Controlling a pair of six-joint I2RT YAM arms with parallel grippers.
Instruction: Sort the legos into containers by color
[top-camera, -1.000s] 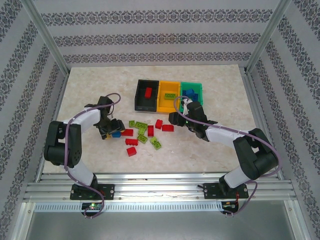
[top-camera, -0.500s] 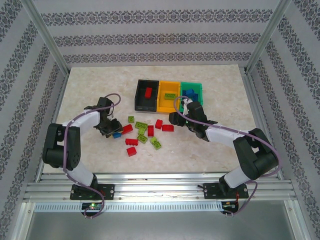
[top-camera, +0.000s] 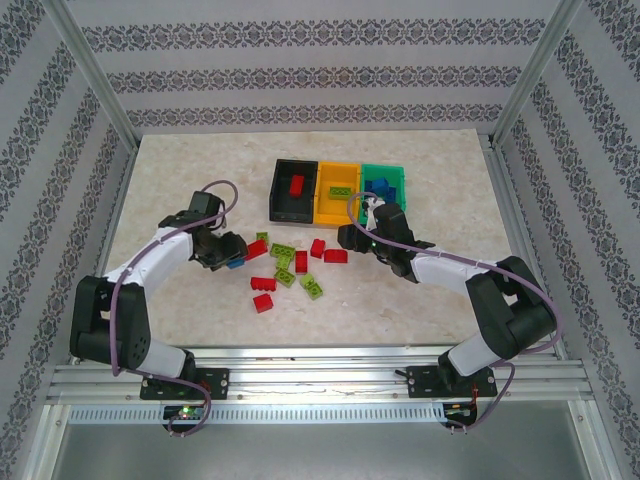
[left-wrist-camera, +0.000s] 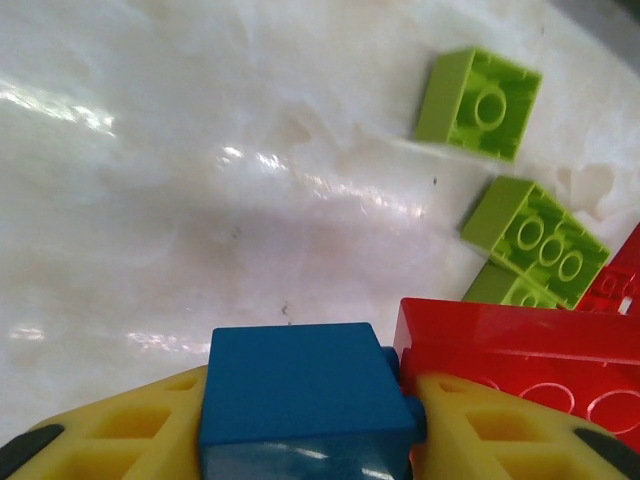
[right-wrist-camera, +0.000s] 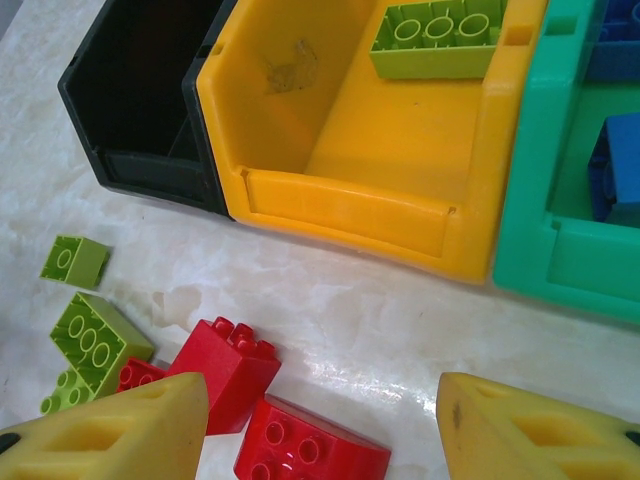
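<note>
My left fingers (left-wrist-camera: 120, 430) cover the lower flanks of the blue brick (left-wrist-camera: 300, 390). The red brick (left-wrist-camera: 520, 340) beside it and the teal bin (right-wrist-camera: 530, 200) each run off the right edge of view.

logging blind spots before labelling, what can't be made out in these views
Underside of blue brick: left wrist view, cut off by the bottom edge, lifted or resting unclear.
Rest of teal bin: right wrist view, cut off by the right edge.
Floor of black bin: right wrist view, dark, cut by top edge.
</note>
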